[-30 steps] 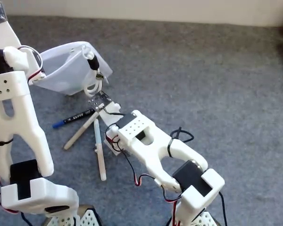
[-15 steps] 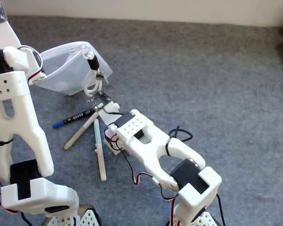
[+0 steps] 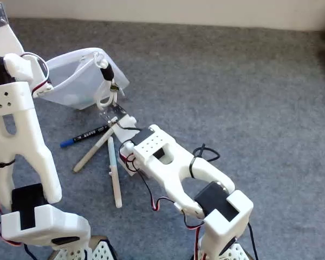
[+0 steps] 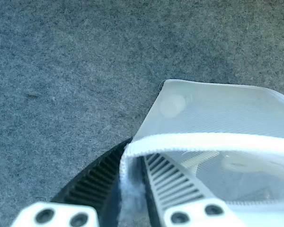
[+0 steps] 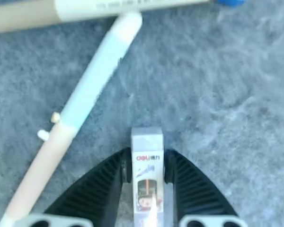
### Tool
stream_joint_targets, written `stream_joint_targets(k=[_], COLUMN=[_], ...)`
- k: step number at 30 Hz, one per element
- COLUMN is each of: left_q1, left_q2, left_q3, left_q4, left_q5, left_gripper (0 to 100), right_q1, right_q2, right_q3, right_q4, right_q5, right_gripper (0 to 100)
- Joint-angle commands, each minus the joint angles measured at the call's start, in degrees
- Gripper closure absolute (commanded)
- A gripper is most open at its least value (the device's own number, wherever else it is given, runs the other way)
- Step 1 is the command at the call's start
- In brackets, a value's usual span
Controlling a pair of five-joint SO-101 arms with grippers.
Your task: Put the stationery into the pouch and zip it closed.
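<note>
while the left gripper (image 4: 132, 163) pinches the pouch (image 3: 70, 81) rim at far left, the right gripper (image 5: 147, 160) straddles a small wrapped block (image 5: 146, 141) just near its mouth, so next likely close, lift over the opening and release.

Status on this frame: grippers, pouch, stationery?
Left gripper shut on pouch rim. Right gripper part open around small flat case. Three pens loose on carpet.
</note>
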Motion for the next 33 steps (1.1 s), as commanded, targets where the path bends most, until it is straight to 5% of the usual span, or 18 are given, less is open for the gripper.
stream_joint_targets(k=[1,29,33], left_q1=[0.1,0.0,0.0], left_q2=[0.4,-0.1,-0.1], left_q3=[-0.1,3.6,3.6], left_q4=[0.4,-0.8,-0.8], left_q5=[0.5,0.5,0.5], left_gripper=[99,99,99], right_q1=[0.3,0.6,0.6], right_q2=[-1.5,-0.9,-0.9], right_q3=[-2.2,1.0,1.3], right_q4=[-2.5,-5.4,-5.4], right_q5=[0.4,0.8,0.8], right_gripper=[87.7,88.0,96.0])
